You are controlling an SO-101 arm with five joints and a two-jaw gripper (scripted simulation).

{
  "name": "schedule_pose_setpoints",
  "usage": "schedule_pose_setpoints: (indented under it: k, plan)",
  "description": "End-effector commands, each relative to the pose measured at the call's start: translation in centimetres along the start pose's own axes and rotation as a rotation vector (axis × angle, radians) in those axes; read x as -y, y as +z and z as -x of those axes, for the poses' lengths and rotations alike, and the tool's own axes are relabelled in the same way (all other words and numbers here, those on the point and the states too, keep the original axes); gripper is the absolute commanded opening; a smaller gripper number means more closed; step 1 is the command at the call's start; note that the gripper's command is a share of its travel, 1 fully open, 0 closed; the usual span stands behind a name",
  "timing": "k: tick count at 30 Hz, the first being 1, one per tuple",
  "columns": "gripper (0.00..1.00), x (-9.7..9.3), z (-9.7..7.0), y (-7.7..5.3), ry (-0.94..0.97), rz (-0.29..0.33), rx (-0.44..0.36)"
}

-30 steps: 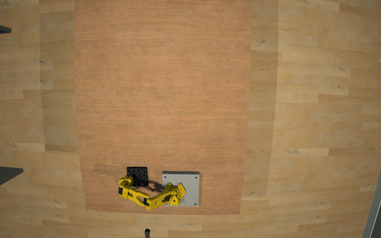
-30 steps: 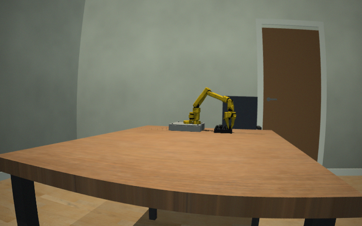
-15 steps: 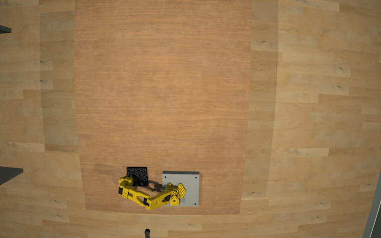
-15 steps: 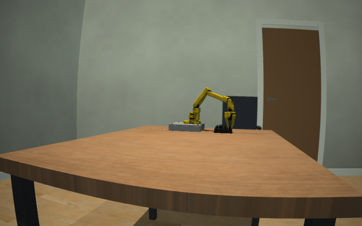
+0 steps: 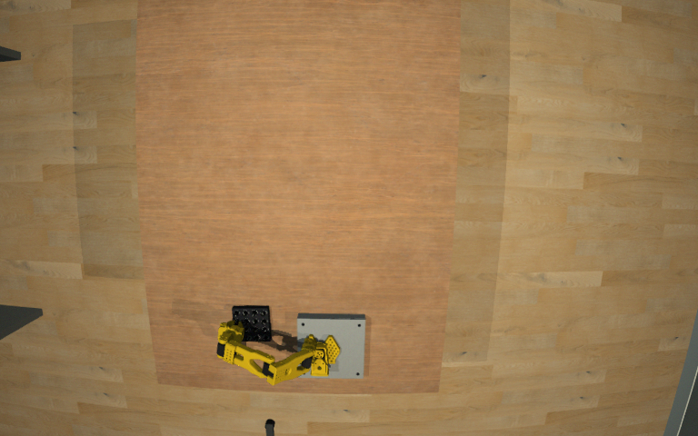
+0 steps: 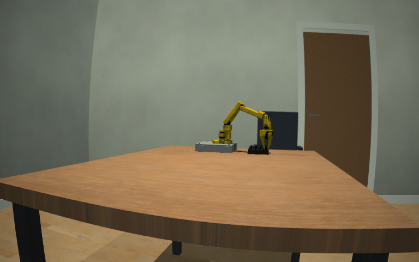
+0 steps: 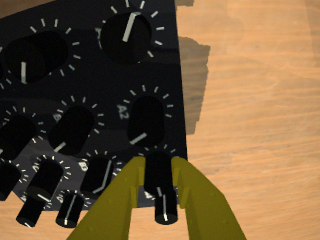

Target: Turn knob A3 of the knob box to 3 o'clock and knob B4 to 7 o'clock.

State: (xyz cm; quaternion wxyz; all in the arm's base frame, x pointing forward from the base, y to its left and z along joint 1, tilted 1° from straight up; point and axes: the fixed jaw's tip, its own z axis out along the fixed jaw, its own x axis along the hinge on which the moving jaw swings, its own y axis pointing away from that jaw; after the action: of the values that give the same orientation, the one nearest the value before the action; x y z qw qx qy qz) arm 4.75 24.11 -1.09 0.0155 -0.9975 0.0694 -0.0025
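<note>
The black knob box [image 5: 257, 307] [image 6: 258, 152] [image 7: 165, 75] lies on the table, with rows of round black knobs that have white pointer lines. My gripper [image 6: 266, 148] [image 7: 158, 166] points down over it, its two yellow fingers on either side of knob A3 [image 7: 158, 172], shut on it. Only the lower end of A3's pointer line shows; its mark is hard to read. Knob A4 [image 7: 165, 207] stands just beyond, between the fingers in the picture. Knob A2 [image 7: 146, 117] is nearer the upper part of the wrist view. Knob B4 [image 7: 70, 210] stands left of the left finger, its hour mark unclear. The socket cannot be made out.
Knob B3 [image 7: 97, 176] stands close to the left finger. Knobs A1 [image 7: 126, 42] and B2 [image 7: 72, 129] are farther up the wrist view. The grey base block [image 5: 352, 339] [image 6: 213, 148] carries the arm, beside the box on the wooden table [image 5: 298, 180] [image 6: 197, 185].
</note>
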Motion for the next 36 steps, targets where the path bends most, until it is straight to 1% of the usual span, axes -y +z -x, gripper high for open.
schedule_pose_setpoints:
  k: [1, 36]
  plan:
    - [0.01, -0.40, -0.19, 0.37, 0.032, 0.028, 0.002]
    - [0.01, -0.40, -0.18, 0.37, 0.062, 0.028, 0.002]
